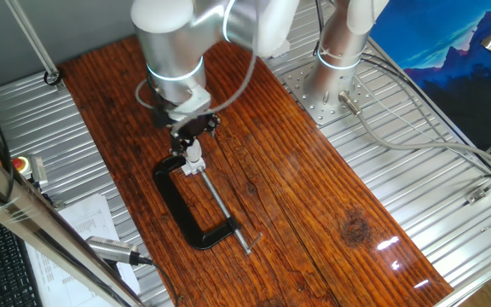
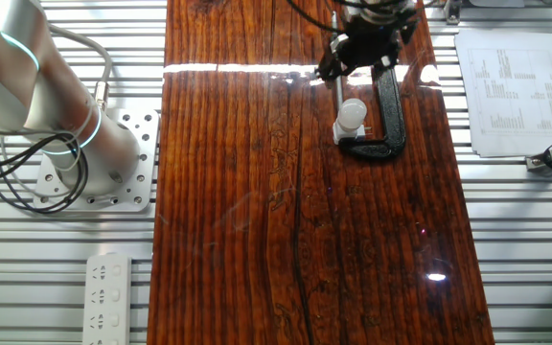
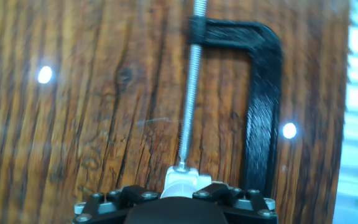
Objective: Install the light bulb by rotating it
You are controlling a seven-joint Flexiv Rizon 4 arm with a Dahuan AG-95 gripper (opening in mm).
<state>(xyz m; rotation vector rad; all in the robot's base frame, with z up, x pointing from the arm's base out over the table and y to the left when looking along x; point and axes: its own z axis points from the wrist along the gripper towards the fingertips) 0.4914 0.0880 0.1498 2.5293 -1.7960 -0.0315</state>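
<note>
The small white light bulb [image 1: 193, 153] stands upright in a white socket block [image 1: 196, 168] held by a black C-clamp [image 1: 181, 213] on the wooden table. In the other fixed view the bulb [image 2: 353, 112] sits on the block [image 2: 347, 129] at the clamp's screw tip. My gripper [image 1: 194, 132] hangs just above the bulb, its black fingers spread wider than the bulb and apart from it, as the other fixed view [image 2: 364, 65] shows. In the hand view the bulb [image 3: 179, 190] shows between the fingers [image 3: 219, 191] at the bottom edge.
The clamp's threaded rod [image 3: 191, 93] runs away from the socket block along the wood. The table's edges meet ribbed metal decking; papers [image 2: 516, 91] lie to one side and the arm's base [image 2: 94, 158] and a power strip [image 2: 108, 297] to the other.
</note>
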